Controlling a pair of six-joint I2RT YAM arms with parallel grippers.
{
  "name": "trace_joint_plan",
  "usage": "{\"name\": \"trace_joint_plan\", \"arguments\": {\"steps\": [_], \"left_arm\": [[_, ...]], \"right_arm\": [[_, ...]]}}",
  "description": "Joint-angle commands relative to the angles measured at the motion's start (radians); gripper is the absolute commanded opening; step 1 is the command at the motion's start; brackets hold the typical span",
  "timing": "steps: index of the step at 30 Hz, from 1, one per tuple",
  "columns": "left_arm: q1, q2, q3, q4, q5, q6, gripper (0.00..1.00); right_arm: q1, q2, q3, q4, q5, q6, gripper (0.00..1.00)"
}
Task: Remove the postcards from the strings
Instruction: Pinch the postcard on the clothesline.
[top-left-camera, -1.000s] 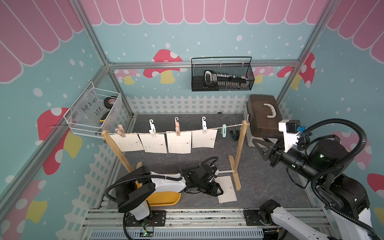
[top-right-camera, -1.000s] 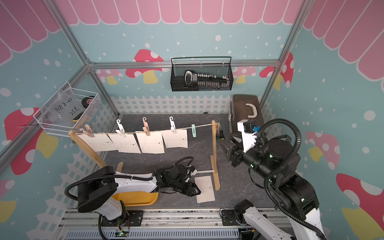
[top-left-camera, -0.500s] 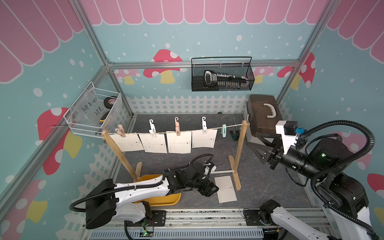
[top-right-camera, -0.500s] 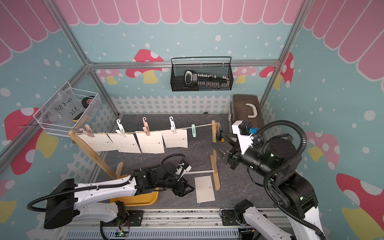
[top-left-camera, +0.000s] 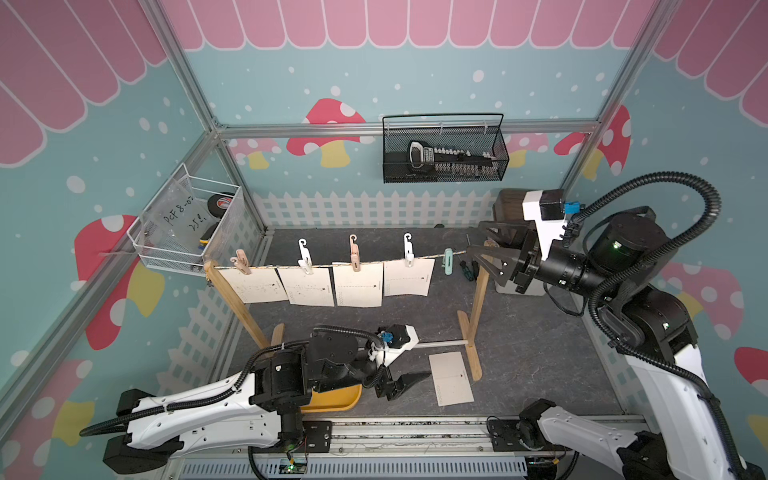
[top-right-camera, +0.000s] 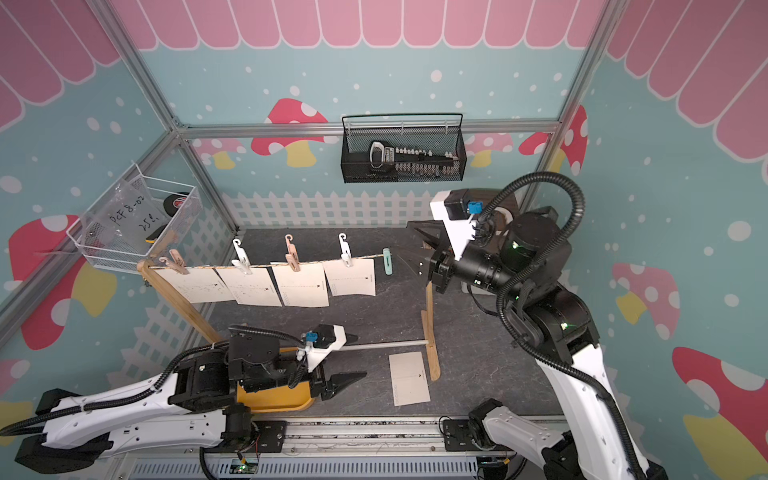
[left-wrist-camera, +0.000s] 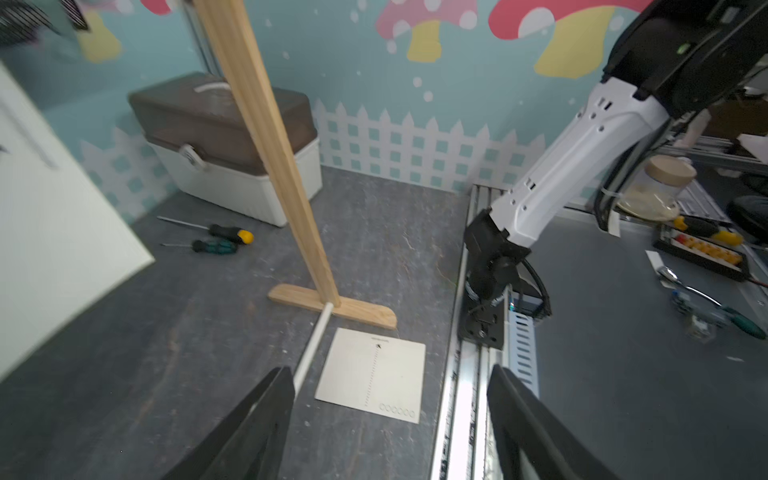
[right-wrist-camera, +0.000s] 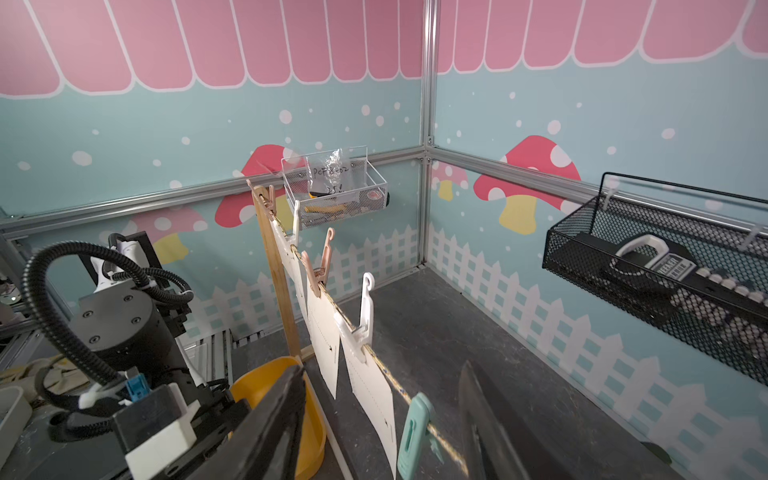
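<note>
The left gripper (top-left-camera: 409, 382) is well above the floor, its jaws wide apart and nothing between them. The loose postcard (left-wrist-camera: 374, 374) lies flat on the floor below and ahead of its fingertips, touching neither of them, beside the foot of the wooden post (left-wrist-camera: 332, 305). The right gripper (top-left-camera: 473, 237) is up at the string (right-wrist-camera: 386, 370), also open and holding nothing. The string passes between its two fingers, and a green clothespin (right-wrist-camera: 413, 432) hangs there without touching them. Farther ahead of this gripper the hanging postcards (top-left-camera: 357, 284), four in number, are clipped side by side on the string.
</note>
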Motion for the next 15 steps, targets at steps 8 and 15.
{"name": "trace_joint_plan", "arguments": {"steps": [8,15], "left_arm": [[0.267,0.052,0.095,-0.035,0.048,0.009,0.79],[0.413,0.064,0.089,0.038,0.127,-0.013,0.79]], "right_arm": [[-0.001,0.172,0.151,0.029,-0.190,-0.127,0.58],[0.009,0.256,0.196,-0.048,-0.193,-0.234,0.58]]}}
